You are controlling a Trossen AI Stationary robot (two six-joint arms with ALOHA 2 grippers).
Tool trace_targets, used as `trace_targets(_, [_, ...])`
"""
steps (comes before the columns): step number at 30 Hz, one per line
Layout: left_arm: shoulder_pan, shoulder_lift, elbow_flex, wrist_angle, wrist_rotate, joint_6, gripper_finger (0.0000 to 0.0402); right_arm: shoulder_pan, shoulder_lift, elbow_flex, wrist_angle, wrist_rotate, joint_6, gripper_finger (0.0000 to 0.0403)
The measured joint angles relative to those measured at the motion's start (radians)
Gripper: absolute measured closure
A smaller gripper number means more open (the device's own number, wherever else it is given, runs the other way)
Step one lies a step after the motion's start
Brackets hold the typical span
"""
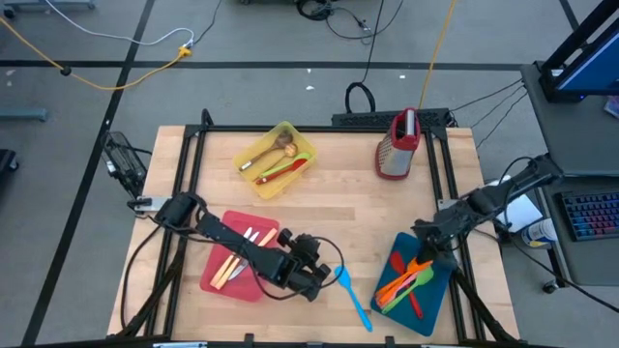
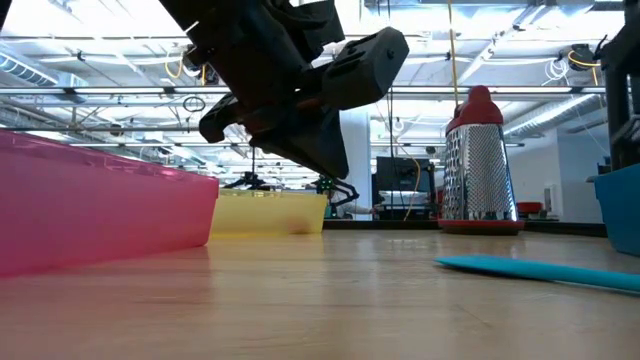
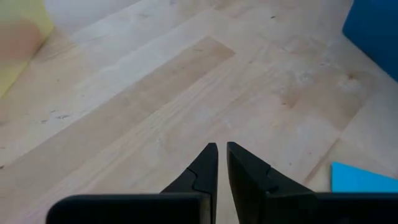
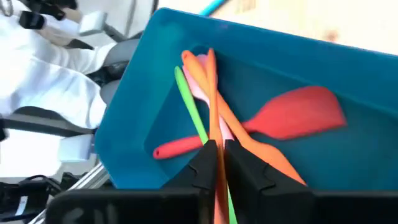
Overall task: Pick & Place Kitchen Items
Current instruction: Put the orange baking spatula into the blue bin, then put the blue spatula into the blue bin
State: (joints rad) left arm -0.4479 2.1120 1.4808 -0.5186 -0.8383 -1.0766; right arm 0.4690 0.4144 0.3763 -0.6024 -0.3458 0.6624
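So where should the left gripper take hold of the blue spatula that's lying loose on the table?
Grip the blue spatula by its slim handle, coming straight down from above with the fingers across it. It lies flat on the bare wood between the pink-red tray and the blue tray, clear on both sides. The left gripper sits right beside its blade, nearly shut.

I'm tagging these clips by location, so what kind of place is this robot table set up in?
Probably a robotics lab or workshop, not a home kitchen: bare ceiling beams and strip lights overhead, loose cables trailing across a grey floor, and a computer keyboard on a desk beside the wooden table.
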Motion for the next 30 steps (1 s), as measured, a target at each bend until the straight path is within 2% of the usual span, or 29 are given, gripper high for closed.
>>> trace_targets(4, [0.005, 0.000, 0.000, 0.000, 0.000, 0.001, 0.0364, 0.000, 0.011, -0.100, 0.132, 0.000, 0.026, 0.0351])
trace_targets(7, [0.006, 0.000, 0.000, 0.000, 0.001, 0.001, 0.0364, 0.000, 0.012, -0.131, 0.151, -0.001, 0.044, 0.0331])
trace_targets(13, [0.006, 0.000, 0.000, 0.000, 0.001, 0.001, 0.0364, 0.000, 0.011, -0.124, 0.169, -0.002, 0.057, 0.0300])
trace_targets(19, [0.006, 0.000, 0.000, 0.003, 0.003, 0.050, 0.0364, 0.000, 0.009, -0.099, 0.381, -0.022, 0.046, 0.0295])
trace_targets(23, [0.009, 0.000, 0.000, 0.027, 0.063, 0.241, 0.0364, -0.003, 0.013, -0.098, 0.592, 0.027, -0.011, 0.0297])
trace_targets(28, [0.020, 0.000, 0.000, 0.159, 0.246, 0.566, 0.0362, -0.003, 0.028, -0.098, 0.769, 0.213, -0.190, 0.0295])
trace_targets(30, [0.028, 0.000, 0.000, 0.217, 0.330, 0.675, 0.0353, -0.003, 0.049, -0.098, 0.819, 0.235, -0.254, 0.0290])
